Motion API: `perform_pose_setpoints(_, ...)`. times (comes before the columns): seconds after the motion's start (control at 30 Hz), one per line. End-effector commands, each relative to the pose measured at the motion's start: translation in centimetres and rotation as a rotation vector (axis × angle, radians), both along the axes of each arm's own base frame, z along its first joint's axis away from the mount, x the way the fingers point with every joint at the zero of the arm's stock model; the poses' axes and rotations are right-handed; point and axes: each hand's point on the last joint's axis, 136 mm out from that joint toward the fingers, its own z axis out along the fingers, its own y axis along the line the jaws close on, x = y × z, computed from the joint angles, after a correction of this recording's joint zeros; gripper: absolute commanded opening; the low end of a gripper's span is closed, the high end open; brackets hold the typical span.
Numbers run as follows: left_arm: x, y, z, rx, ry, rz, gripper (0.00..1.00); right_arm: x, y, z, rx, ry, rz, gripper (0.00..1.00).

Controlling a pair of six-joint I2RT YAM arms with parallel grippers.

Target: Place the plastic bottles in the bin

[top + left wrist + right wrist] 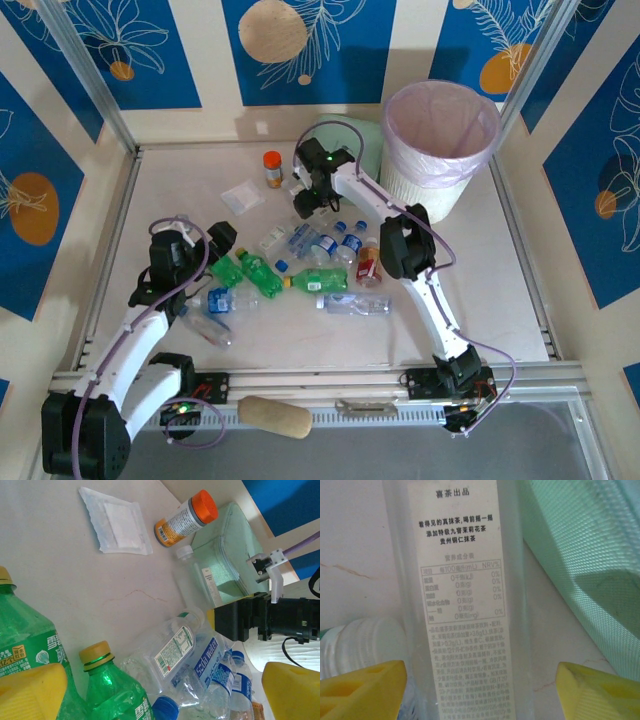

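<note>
Several plastic bottles [322, 245] lie heaped mid-table: clear ones with blue caps, green ones [262, 272] and one with orange-red liquid [368, 265]. My right gripper [308, 203] hovers at the heap's far edge, next to the mint green box. In the right wrist view it [482, 692] is open, its yellow fingers [365, 690] straddling a clear bottle with a white label [465, 605], with a gap on the right side. My left gripper [160, 697] is open wide above two green bottles [107, 690]. The white bin [425, 188] stands at the far right.
A mint green box [345, 140] sits left of the bin, close to the right gripper. An orange-capped jar [272, 168] and a flat clear bag [243, 196] lie at the back. More clear bottles [355, 303] lie near the front. Metal rails frame the table.
</note>
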Motion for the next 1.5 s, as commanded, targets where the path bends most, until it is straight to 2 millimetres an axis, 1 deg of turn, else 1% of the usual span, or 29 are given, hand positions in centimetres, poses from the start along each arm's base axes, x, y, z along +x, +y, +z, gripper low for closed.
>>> perform_pose_setpoints(0.0,0.2,-0.2,0.3,-0.016,-0.017,-0.017,1.00,-0.1,-0.1,-1.2,-0.013,0.028,0.016,0.78)
perform_pose_setpoints(0.17,0.2,-0.3,0.3,-0.016,-0.017,-0.018,1.00,-0.1,-0.1,-2.7,-0.026,0.047,0.021,0.77)
perform_pose_setpoints(0.3,0.2,-0.3,0.2,-0.018,-0.014,-0.018,1.00,-0.1,-0.1,-3.4,-0.029,0.058,0.018,0.77)
perform_pose_setpoints(0.37,0.2,-0.3,0.1,-0.020,-0.013,-0.018,1.00,-0.1,-0.1,-3.6,-0.030,0.060,0.020,0.75)
perform_pose_setpoints(0.53,0.3,-0.3,0.1,-0.022,-0.012,-0.020,1.00,0.2,0.0,-3.0,-0.025,0.041,0.025,0.68)
perform_pose_setpoints(0.67,0.3,-0.4,0.0,-0.028,-0.010,-0.022,1.00,0.6,0.4,-1.5,0.000,0.008,0.036,0.61)
perform_pose_setpoints(0.9,0.7,-0.7,0.2,-0.044,-0.013,-0.029,1.00,0.7,1.2,2.4,0.067,-0.045,0.050,0.56)
perform_pose_setpoints(1.07,1.2,-1.3,0.6,-0.052,-0.018,-0.056,1.00,-0.4,1.7,5.3,0.135,-0.064,0.062,0.54)
perform_pose_setpoints(1.2,1.7,-1.8,0.7,-0.062,-0.026,-0.076,1.00,-1.2,1.7,7.5,0.191,-0.085,0.067,0.53)
perform_pose_setpoints(1.37,2.0,-3.1,0.8,-0.072,-0.031,-0.126,1.00,-2.4,1.3,9.8,0.238,-0.097,0.057,0.53)
perform_pose_setpoints(1.47,2.0,-4.2,0.9,-0.058,-0.036,-0.168,1.00,-3.3,0.9,11.5,0.288,-0.119,0.044,0.53)
